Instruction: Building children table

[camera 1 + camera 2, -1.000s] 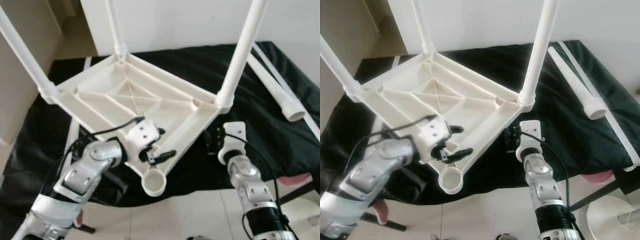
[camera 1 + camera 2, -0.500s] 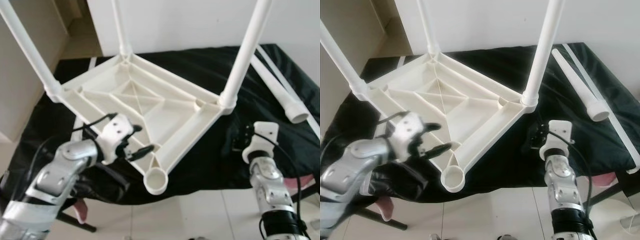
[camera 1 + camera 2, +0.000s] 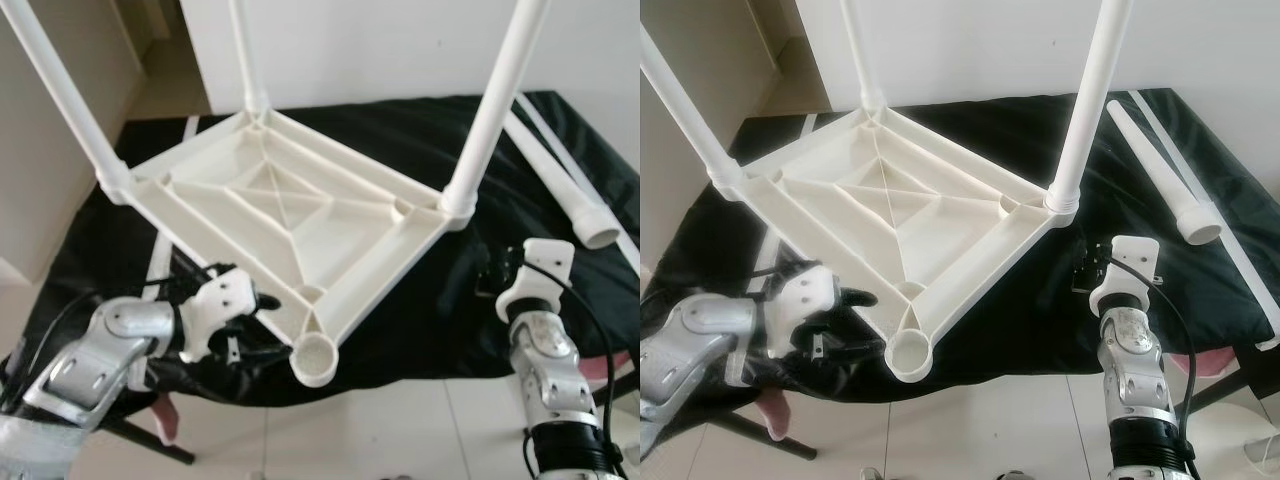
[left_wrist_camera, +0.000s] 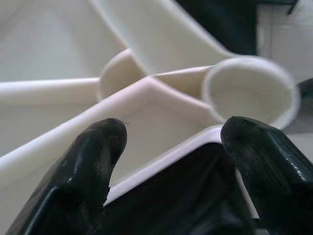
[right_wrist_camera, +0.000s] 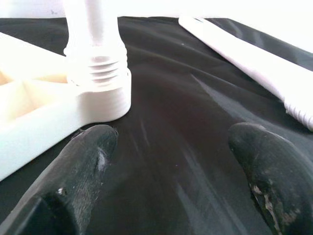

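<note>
Lying upside down on the black cloth (image 3: 520,150), the white table top (image 3: 290,210) has its ribbed underside up so the legs can be screwed into the corner sockets from above. Three legs already stand in place, the nearest right one (image 3: 490,110) seated in its threaded collar. The corner closest to the robot is an empty round socket (image 3: 313,358), and the last loose leg (image 3: 1160,175) lies on the cloth off to the right, well apart from it. The left gripper (image 3: 232,318) sits just beside that empty corner, its black fingers (image 4: 93,161) spread wide with nothing between them, probably placed to steady the top. The right gripper (image 3: 497,272) hovers low over the cloth near the fitted leg, also spread and empty; I'd guess it must reach for the loose leg next.
</note>
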Available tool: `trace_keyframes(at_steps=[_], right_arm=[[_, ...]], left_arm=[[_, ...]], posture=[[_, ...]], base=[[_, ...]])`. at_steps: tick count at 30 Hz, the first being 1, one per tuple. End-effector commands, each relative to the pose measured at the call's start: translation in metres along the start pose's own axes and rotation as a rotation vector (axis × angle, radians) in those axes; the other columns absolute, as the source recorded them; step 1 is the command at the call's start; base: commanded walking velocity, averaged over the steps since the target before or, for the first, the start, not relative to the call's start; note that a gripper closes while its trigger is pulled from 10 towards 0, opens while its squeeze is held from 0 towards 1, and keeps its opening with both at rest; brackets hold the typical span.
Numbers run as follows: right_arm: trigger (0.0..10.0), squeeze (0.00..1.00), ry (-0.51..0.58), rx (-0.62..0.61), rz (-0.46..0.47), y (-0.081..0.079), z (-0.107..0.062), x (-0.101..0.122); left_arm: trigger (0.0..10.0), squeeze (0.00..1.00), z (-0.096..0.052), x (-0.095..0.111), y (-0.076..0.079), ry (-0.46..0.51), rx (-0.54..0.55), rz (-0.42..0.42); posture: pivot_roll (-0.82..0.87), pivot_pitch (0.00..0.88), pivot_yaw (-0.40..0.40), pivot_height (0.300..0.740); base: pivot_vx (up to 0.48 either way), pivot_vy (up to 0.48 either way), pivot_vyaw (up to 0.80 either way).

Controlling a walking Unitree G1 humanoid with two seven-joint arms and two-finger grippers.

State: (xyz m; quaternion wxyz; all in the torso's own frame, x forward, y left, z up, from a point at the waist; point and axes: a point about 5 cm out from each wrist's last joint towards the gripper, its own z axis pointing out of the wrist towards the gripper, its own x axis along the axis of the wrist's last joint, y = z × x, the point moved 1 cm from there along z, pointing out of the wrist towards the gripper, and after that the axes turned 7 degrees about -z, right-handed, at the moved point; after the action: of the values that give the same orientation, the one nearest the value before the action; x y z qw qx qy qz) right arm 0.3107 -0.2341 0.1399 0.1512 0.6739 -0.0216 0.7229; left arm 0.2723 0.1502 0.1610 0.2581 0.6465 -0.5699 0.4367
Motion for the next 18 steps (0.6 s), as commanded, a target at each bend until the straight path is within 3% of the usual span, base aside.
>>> trace_keyframes(at_steps=[1, 13, 18], right_arm=[[10.0, 0.00, 0.016, 0.009, 0.013, -0.003, 0.001, 0.004], [10.0, 0.00, 0.028, 0.019, 0.009, -0.003, 0.004, 0.008], [10.0, 0.00, 0.029, 0.019, 0.009, -0.003, 0.005, 0.009]], left_arm=[[10.0, 0.00, 0.000, -0.005, -0.004, -0.045, 0.006, 0.022], [10.0, 0.00, -0.009, -0.022, -0.020, -0.214, 0.054, 0.106], [10.0, 0.00, -0.007, -0.025, -0.023, -0.239, 0.063, 0.128]], posture=[[-0.06, 0.070, 0.044, 0.740], [-0.06, 0.080, 0.045, 0.740], [-0.06, 0.084, 0.047, 0.740]], base=[[0.000, 0.000, 0.00], [0.000, 0.000, 0.00], [0.000, 0.000, 0.00]])
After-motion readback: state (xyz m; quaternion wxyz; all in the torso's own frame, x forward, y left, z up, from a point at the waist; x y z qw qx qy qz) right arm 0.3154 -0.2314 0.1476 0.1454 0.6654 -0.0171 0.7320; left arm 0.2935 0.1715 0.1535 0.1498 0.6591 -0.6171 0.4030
